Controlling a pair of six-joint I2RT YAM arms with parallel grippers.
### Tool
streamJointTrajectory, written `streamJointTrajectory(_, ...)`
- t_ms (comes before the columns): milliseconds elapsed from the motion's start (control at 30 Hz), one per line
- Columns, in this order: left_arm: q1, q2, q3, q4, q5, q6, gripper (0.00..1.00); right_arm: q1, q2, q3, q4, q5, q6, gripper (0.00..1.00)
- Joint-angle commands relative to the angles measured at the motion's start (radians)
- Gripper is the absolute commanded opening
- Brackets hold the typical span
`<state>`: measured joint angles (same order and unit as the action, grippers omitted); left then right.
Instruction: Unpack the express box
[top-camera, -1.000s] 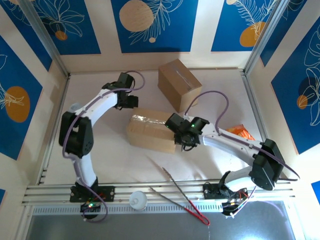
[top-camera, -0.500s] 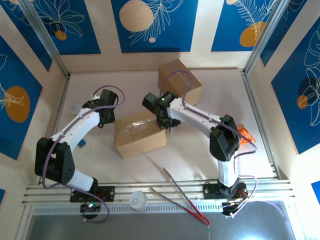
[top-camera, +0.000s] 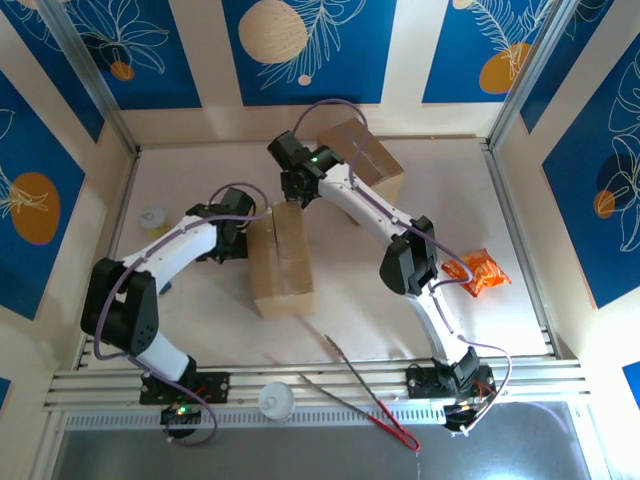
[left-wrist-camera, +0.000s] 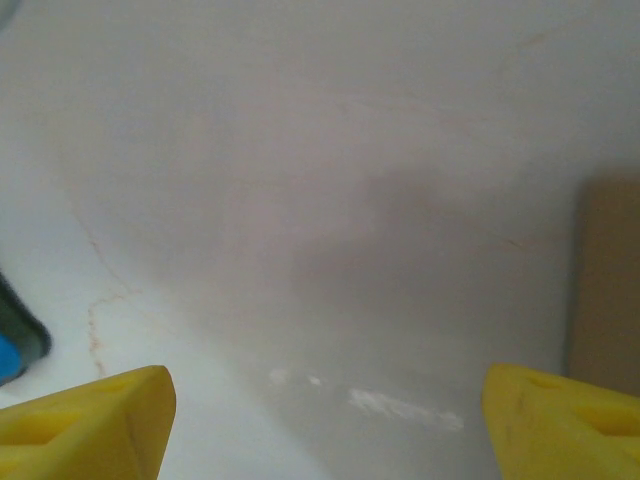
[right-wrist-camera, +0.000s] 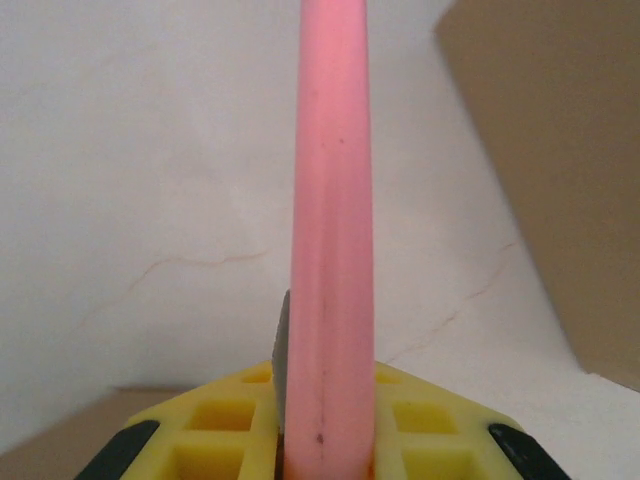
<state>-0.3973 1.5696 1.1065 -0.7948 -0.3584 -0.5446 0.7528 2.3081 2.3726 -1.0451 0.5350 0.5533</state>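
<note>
Right gripper (top-camera: 290, 190) pinches a pink cutter (right-wrist-camera: 330, 200), box (top-camera: 282, 262) just by its tip; left gripper (left-wrist-camera: 320, 420), spread, flanks the box: brace that side, then cut slowly along its top

Express box (top-camera: 282, 262): matt brown cardboard.
Table (left-wrist-camera: 300, 150): smooth matt off-white, faint hairline veins.
Pink tool (right-wrist-camera: 330, 200): smooth plastic, slight sheen.
Left gripper fingers (left-wrist-camera: 90, 420): matt yellow plastic.
Orange packet (top-camera: 480, 270): glossy crinkled film.
</note>
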Motion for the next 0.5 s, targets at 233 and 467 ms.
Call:
streamJointTrajectory(233,0.002,-0.115,-0.079,-0.039,0.028,-0.038,0.81,-0.010,-0.040,-0.037,0.040,0.005,-0.112,0.00)
streamJointTrajectory(467,0.041,-0.180,-0.016,-0.127,-0.033,-0.028,0.81,-0.010,-0.161,-0.052,0.015,0.126,-0.151,0.00)
